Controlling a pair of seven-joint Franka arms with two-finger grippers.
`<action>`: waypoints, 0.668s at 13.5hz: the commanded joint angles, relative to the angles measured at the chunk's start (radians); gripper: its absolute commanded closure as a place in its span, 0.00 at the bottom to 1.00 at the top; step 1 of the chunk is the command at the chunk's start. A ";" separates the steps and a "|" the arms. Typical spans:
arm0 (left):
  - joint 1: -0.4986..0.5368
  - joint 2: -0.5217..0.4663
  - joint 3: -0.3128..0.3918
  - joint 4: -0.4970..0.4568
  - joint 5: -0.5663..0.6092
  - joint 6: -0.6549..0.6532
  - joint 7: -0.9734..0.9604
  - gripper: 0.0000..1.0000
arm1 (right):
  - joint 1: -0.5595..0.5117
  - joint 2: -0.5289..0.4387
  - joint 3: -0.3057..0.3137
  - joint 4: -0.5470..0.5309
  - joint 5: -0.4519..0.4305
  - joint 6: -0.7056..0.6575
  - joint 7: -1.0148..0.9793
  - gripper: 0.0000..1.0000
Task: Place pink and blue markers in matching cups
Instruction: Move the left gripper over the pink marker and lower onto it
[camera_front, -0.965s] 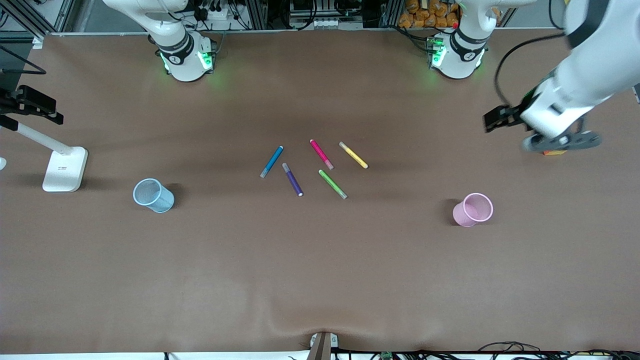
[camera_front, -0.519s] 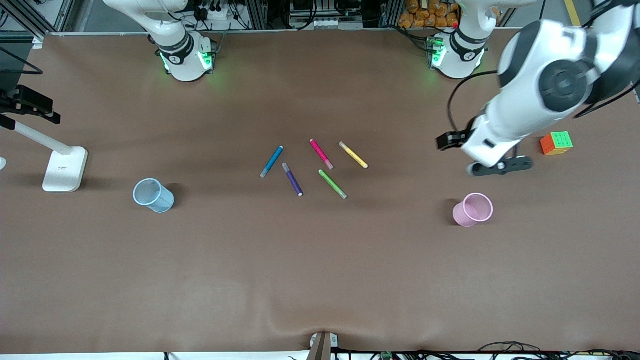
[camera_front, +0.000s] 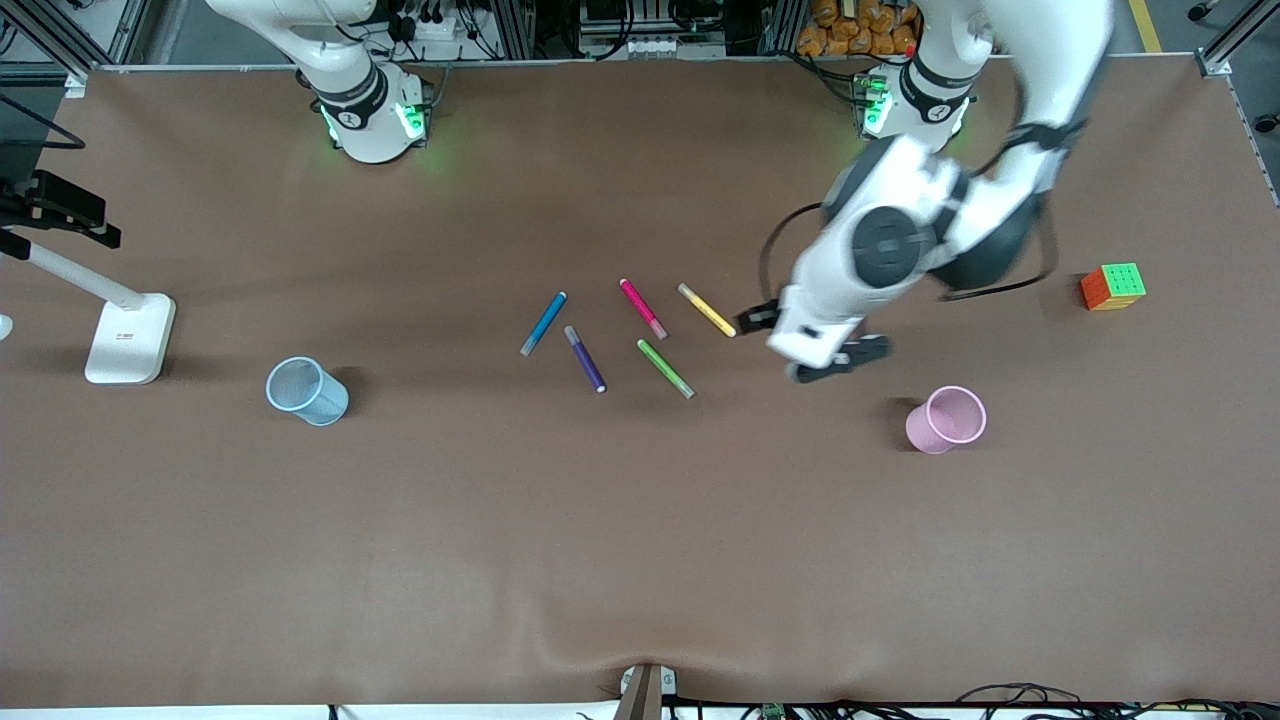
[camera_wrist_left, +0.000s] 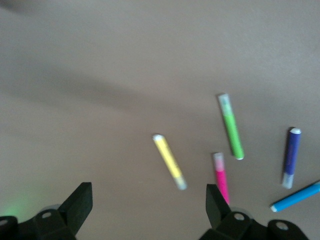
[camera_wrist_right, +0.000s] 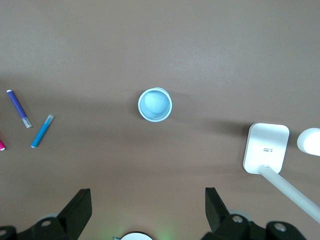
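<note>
The pink marker (camera_front: 642, 308) and the blue marker (camera_front: 543, 323) lie flat at mid-table among other pens. The blue cup (camera_front: 306, 391) stands toward the right arm's end and the pink cup (camera_front: 947, 419) toward the left arm's end. My left gripper (camera_front: 815, 350) hovers over bare table between the yellow marker and the pink cup. In the left wrist view it (camera_wrist_left: 148, 205) is open and empty, with the pink marker (camera_wrist_left: 221, 177) beside one finger. My right gripper (camera_wrist_right: 147, 207) waits high up, open and empty, looking down on the blue cup (camera_wrist_right: 155, 104) and the blue marker (camera_wrist_right: 42, 130).
A purple marker (camera_front: 585, 358), a green one (camera_front: 665, 368) and a yellow one (camera_front: 706, 310) lie with the task's two. A colour cube (camera_front: 1112, 286) sits near the left arm's end. A white lamp base (camera_front: 128, 338) stands by the blue cup.
The left arm has swung in from its end of the table toward the markers, uncovering the colour cube. Markers, cups and the right arm have not moved.
</note>
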 joint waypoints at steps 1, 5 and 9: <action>-0.056 0.087 0.001 0.019 -0.011 0.092 -0.105 0.00 | -0.020 0.009 0.009 0.021 0.016 -0.017 -0.003 0.00; -0.105 0.210 0.001 0.024 -0.031 0.228 -0.182 0.00 | -0.015 0.009 0.009 0.021 0.016 -0.015 -0.003 0.00; -0.159 0.273 0.003 0.027 -0.062 0.334 -0.263 0.08 | -0.015 0.021 0.009 0.023 0.015 -0.015 -0.009 0.00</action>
